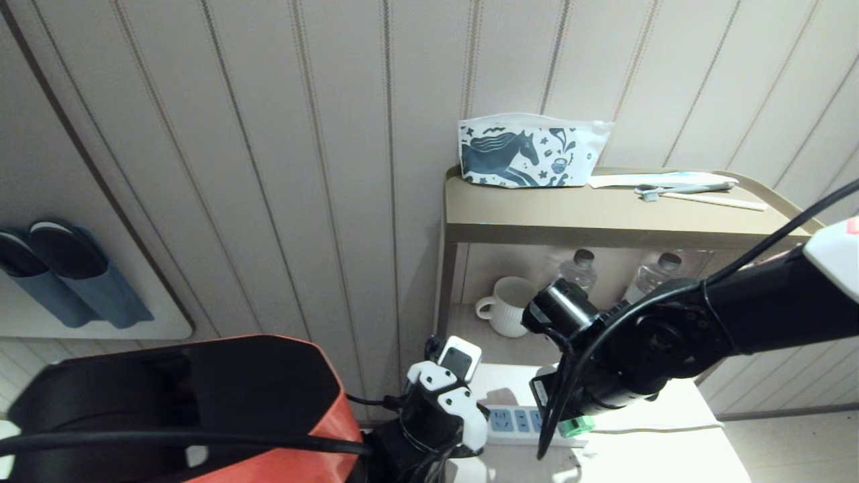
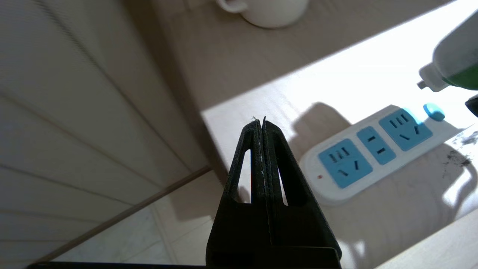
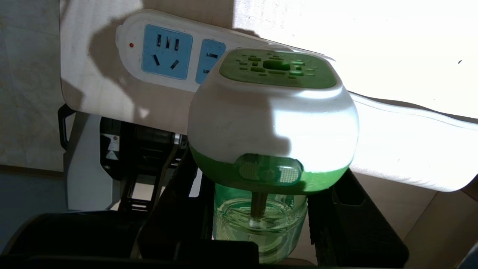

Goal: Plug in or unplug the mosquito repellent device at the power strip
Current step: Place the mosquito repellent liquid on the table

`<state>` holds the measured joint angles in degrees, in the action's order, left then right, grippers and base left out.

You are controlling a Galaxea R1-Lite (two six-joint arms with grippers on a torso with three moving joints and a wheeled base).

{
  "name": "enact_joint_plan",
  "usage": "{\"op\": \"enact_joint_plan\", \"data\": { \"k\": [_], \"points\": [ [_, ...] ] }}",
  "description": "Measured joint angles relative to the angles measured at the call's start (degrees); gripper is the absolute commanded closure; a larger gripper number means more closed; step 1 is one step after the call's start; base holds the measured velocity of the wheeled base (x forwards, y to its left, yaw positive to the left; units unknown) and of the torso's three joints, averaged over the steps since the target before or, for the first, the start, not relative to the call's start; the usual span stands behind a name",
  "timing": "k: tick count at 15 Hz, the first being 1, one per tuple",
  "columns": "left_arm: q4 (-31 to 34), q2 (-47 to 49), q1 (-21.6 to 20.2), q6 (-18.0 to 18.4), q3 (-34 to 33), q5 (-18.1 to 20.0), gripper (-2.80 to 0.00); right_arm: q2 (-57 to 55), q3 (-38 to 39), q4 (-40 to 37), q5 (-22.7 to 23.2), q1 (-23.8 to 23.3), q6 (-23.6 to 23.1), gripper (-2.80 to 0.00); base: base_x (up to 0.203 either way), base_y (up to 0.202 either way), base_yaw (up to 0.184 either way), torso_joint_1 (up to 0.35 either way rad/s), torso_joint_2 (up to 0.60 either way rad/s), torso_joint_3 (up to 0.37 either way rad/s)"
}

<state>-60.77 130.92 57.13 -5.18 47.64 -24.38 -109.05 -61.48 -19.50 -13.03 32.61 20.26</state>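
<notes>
Right gripper (image 3: 257,224) is seen pinching the mosquito repellent device (image 3: 272,116) over the power strip (image 3: 164,52), while left gripper (image 2: 263,125) is shown pressed together.

One power strip (image 1: 513,422), one mosquito repellent device (image 3: 272,112), one mug (image 1: 504,306), two water bottles (image 1: 578,268), one pouch (image 1: 530,151)

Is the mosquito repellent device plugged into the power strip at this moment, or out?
Out. The right gripper holds the mosquito repellent device above the power strip; the three socket panels show empty.
</notes>
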Motion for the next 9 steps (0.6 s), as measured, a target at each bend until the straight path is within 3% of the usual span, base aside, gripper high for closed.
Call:
{"op": "enact_joint_plan", "data": {
  "k": [4, 9],
  "points": [
    [-3.3, -13.9, -6.4, 0.4, -16.8, 0.0, 0.00, 4.5, 3.7, 0.0, 0.0, 0.4, 0.2, 0.00, 0.000, 0.000, 0.000, 0.000, 0.00, 0.000],
    [-8.2, -33.2, -23.6, 1.9, -36.5, 1.6, 0.00, 9.2, 6.8, 0.1, 0.1, 0.8, 0.8, 0.00, 0.000, 0.000, 0.000, 0.000, 0.00, 0.000]
  ]
}}
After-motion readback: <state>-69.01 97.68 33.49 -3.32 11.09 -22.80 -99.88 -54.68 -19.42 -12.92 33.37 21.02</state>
